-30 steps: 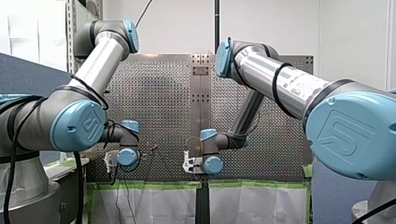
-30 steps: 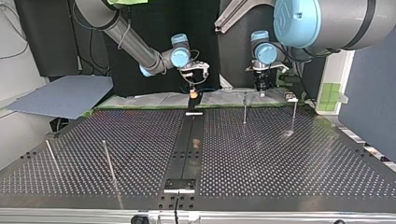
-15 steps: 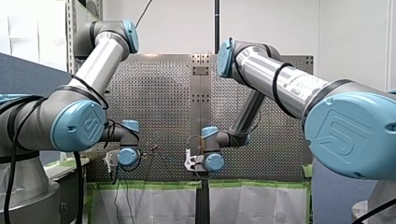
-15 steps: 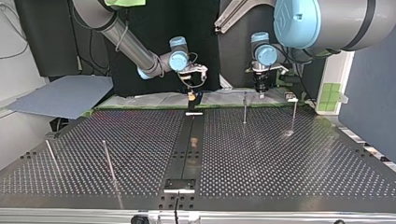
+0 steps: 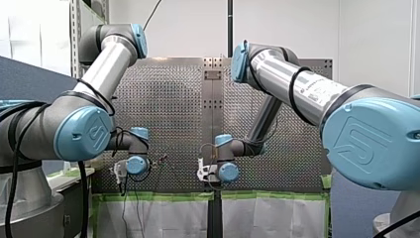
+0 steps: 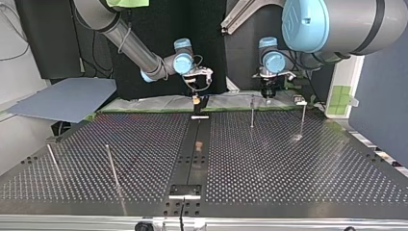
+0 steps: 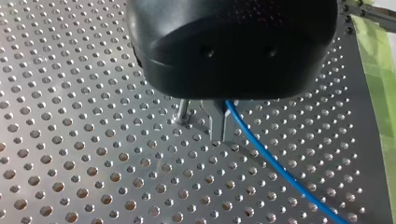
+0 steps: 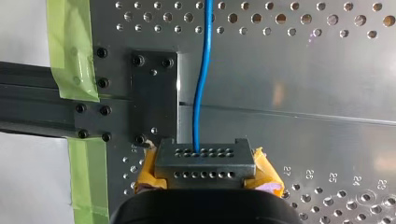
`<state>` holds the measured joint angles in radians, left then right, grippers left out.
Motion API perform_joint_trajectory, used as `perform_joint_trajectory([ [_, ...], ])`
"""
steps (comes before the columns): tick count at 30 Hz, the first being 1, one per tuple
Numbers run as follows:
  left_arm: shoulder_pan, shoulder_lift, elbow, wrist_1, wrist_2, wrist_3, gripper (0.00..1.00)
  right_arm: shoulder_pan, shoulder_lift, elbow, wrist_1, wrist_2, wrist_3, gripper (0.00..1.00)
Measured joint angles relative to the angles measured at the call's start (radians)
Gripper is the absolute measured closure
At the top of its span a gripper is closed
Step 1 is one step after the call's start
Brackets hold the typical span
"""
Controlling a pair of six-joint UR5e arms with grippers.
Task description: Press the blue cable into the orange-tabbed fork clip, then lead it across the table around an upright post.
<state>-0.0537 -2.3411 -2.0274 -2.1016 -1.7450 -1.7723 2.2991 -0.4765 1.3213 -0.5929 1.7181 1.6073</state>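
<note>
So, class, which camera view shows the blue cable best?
The right wrist view: the blue cable runs as one long, unblocked line. The left wrist view shows a curved stretch; in front and top, too small to tell.

The perforated bench [image 6: 288, 163] has a dark centre strip [image 6: 193, 156]; thin posts [image 6: 251, 111] stand on it, two either side.

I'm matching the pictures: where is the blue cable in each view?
Left wrist: blue cable leaves my left jaws over the perforated table.
Right wrist: it runs ahead from my right jaws.
Front: too thin to tell.
Top: too thin to tell.
Shared landmark: that table.
</note>
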Motion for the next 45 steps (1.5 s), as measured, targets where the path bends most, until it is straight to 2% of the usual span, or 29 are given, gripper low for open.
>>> perform_joint_trajectory([
  [11,0.009,0.0,0.092,-0.102,0.004,-0.013,1.0,-0.013,0.0,-0.013,0.005,-0.001,-0.001,1.0],
  [18,0.014,0.0,0.129,-0.155,0.016,-0.014,1.0,-0.019,0.0,-0.034,0.01,-0.001,-0.001,1.0],
  [29,0.025,0.0,0.139,-0.165,0.019,-0.015,1.0,-0.037,0.0,-0.091,0.058,-0.003,-0.001,1.0],
  [39,0.035,0.0,0.139,-0.164,0.018,-0.014,1.0,-0.066,0.0,-0.102,0.069,-0.003,-0.001,1.0],
  [41,0.036,0.0,0.139,-0.163,0.018,-0.012,0.85,-0.067,0.0,-0.102,0.07,-0.003,-0.001,1.0],
  [42,0.036,0.0,0.139,-0.163,0.019,-0.01,0.85,-0.068,0.0,-0.102,0.07,-0.003,-0.002,1.0],
  [44,0.036,0.0,0.139,-0.164,0.022,-0.005,0.67,-0.068,0.0,-0.102,0.07,-0.003,-0.004,1.0],
  [45,0.036,0.0,0.139,-0.164,0.025,-0.004,0.67,-0.068,0.0,-0.102,0.07,-0.003,-0.005,1.0],
])
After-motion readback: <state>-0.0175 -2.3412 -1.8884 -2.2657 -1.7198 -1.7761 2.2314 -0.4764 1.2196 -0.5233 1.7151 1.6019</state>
